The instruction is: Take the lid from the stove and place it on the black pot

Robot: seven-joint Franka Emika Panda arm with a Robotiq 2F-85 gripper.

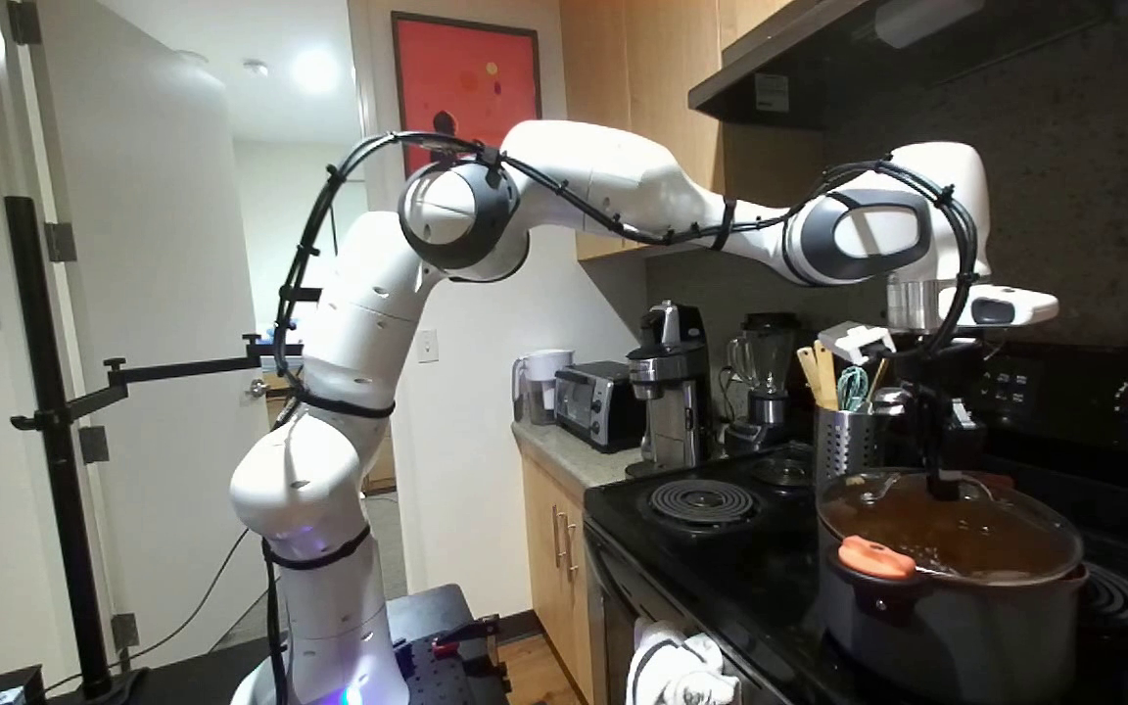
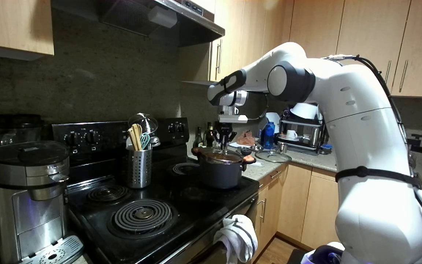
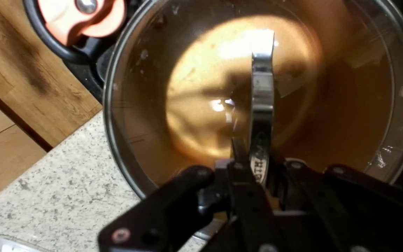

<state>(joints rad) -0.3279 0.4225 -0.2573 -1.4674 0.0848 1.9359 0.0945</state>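
The lid [image 1: 975, 539] is a round glass lid with a metal rim and an arched metal strap handle [image 3: 262, 87]. It covers the black pot [image 1: 956, 636], lying on or very close to its rim; any small gap is hard to make out. The pot stands on the stove in both exterior views, with orange grips on its side handles [image 2: 220, 176]. My gripper [image 3: 259, 157] points down over the lid, with its fingers on both sides of the handle and close against it. It appears shut on the handle. The lower fingertips are partly hidden in the wrist view.
A steel utensil holder [image 2: 139, 168] stands on the stove beyond the pot. Another glass lid [image 2: 275, 157] lies on the counter beside the stove, near bottles [image 2: 209, 136]. The range hood [image 2: 196, 22] hangs above. A towel [image 2: 236, 234] hangs on the oven door.
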